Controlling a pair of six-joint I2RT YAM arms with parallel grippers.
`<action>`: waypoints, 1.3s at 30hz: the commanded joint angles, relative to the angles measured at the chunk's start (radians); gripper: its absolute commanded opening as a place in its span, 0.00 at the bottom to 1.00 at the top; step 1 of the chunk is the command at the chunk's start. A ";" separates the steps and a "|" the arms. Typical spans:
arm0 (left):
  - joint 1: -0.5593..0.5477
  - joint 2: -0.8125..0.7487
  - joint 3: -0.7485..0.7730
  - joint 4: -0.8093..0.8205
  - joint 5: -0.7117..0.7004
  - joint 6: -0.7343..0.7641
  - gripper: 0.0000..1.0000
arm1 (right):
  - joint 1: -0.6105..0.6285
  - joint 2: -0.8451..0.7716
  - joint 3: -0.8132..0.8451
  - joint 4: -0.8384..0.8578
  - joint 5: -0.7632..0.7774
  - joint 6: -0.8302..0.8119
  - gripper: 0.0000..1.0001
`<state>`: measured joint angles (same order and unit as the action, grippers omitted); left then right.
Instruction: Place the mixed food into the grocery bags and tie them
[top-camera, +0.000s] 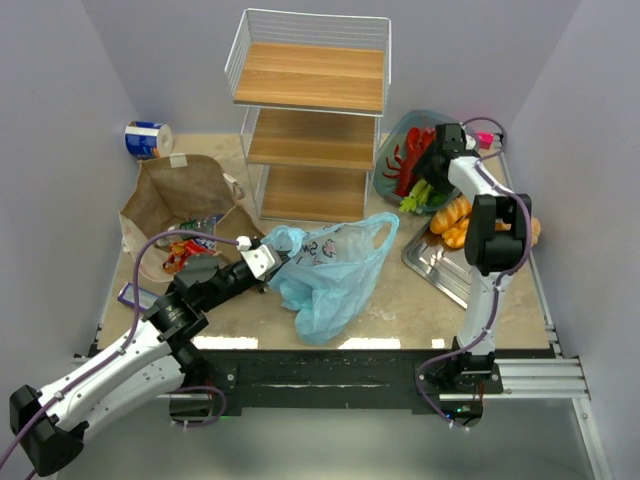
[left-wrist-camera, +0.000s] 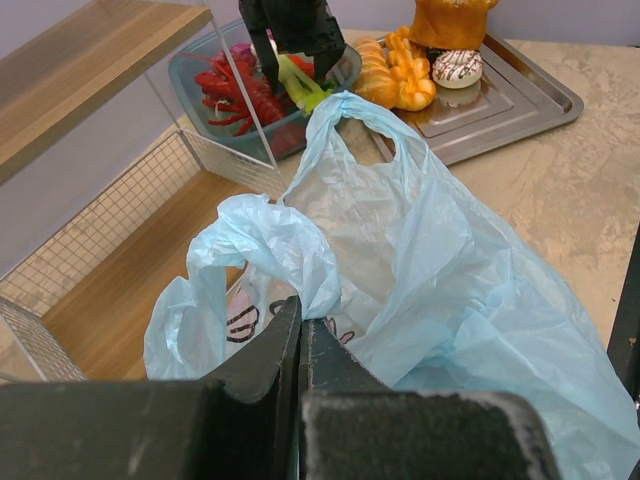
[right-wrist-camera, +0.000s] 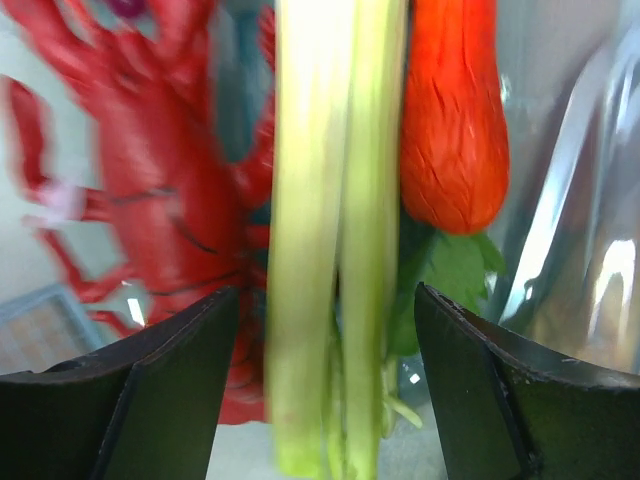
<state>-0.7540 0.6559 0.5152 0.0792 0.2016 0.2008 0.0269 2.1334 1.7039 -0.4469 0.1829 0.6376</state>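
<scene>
The light-blue plastic bag (top-camera: 330, 270) lies mid-table, and my left gripper (top-camera: 268, 262) is shut on its near handle (left-wrist-camera: 290, 260), lifting that edge. The brown paper bag (top-camera: 185, 195) lies at the left with a red packet and a can (top-camera: 185, 250) at its mouth. My right gripper (top-camera: 425, 180) hangs over the teal dish (top-camera: 395, 140), open. The green-white leek (right-wrist-camera: 335, 250) runs between its fingers (right-wrist-camera: 170, 370) without touching either. The red lobster (right-wrist-camera: 170, 180) lies left of the leek and an orange vegetable (right-wrist-camera: 455, 120) lies right of it. Orange-brown breads (top-camera: 455, 220) sit on the metal tray (top-camera: 440, 265).
A white wire shelf with wooden boards (top-camera: 310, 120) stands at the back centre, close to the dish and the plastic bag. A blue-and-white roll (top-camera: 148, 138) sits in the back left corner. A purple bar (top-camera: 130, 293) lies near the left edge. Walls enclose the table on both sides.
</scene>
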 joint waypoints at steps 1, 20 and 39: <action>0.001 -0.009 0.020 0.021 -0.011 -0.006 0.00 | 0.034 0.000 -0.010 -0.041 0.098 0.063 0.74; 0.002 -0.002 0.019 0.028 -0.013 0.000 0.00 | 0.041 -0.127 -0.079 0.031 0.044 -0.024 0.00; 0.007 -0.052 0.028 0.053 -0.005 0.015 0.00 | 0.070 -0.889 -0.524 0.374 -0.392 -0.394 0.00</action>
<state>-0.7528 0.6212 0.5152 0.0822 0.1898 0.2020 0.0673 1.4456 1.3430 -0.2817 -0.0174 0.3588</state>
